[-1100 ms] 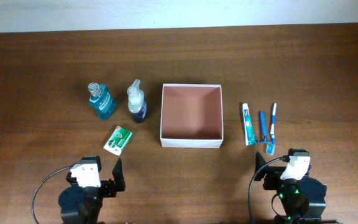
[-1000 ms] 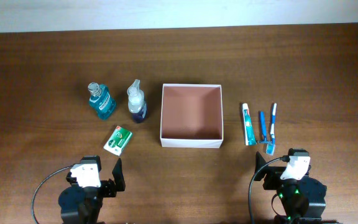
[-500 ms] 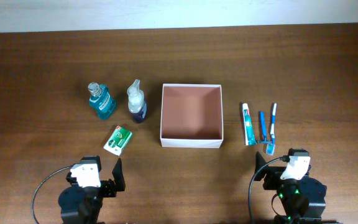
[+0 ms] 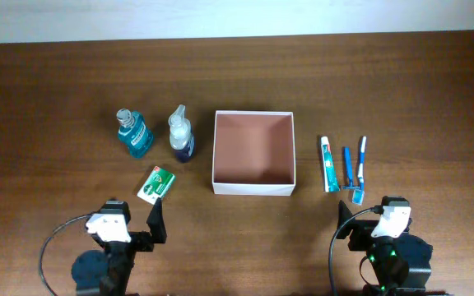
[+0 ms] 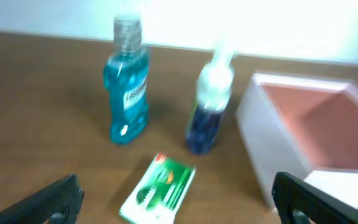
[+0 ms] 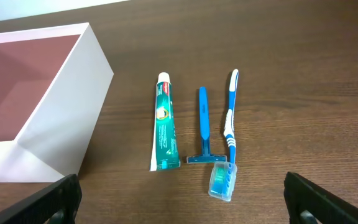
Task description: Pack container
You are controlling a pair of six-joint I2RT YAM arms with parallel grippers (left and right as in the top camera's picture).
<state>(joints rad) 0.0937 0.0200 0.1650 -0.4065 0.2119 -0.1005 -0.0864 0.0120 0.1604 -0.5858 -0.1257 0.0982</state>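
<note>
We are carrying nothing: left jaws and right jaws are gaping wide. The square, white-walled, pink-floored container (image 4: 253, 189) is sitting at 1 o'clock from our left jaws; the green-and-white carton (image 5: 159, 196) is lying nearer, at 12, long axis toward 1.

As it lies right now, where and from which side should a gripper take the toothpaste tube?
Grip the toothpaste tube mid-length from straight above, fingers closing across its narrow width. It lies flat, and a gap separates it from the razor and from the container, so a finger probably fits down each side.
</note>
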